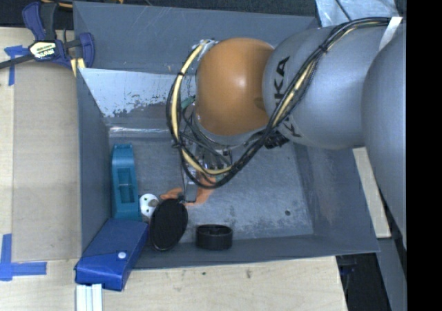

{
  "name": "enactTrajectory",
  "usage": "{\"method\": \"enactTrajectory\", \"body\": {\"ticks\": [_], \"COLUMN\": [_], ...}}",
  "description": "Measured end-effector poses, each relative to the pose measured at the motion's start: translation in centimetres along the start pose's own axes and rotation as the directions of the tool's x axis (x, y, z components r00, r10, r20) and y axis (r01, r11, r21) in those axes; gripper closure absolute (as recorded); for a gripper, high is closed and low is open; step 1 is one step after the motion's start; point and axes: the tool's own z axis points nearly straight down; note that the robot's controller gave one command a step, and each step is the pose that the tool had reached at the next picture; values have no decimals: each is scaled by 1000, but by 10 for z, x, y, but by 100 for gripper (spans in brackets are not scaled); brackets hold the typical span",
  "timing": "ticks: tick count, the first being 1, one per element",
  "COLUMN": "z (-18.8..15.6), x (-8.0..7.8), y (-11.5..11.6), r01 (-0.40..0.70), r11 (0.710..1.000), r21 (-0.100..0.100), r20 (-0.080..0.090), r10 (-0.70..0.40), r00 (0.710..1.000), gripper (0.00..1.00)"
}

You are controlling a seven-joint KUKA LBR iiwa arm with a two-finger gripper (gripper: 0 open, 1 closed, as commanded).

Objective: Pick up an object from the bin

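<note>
The gripper [188,191] hangs low over the near-left part of the bin [290,192], tucked under the arm's orange cover. Whether it is open or closed, or has hold of anything, I cannot tell. Right at it lies a small orange piece [200,195], just beside a black oval pad [168,224]; a black round cap [213,236] sits near. This looks like the grasping step — next it must close squarely on one piece, then lift clear.
</note>
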Motion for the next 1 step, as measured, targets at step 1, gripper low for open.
{"method": "enactTrajectory", "body": {"ticks": [1], "z": [-5], "x": [-2], "y": [-1], "r01": [-3], "r11": [1000], "r21": [-2], "r20": [8], "r10": [3], "r00": [1000], "gripper": [0]}}
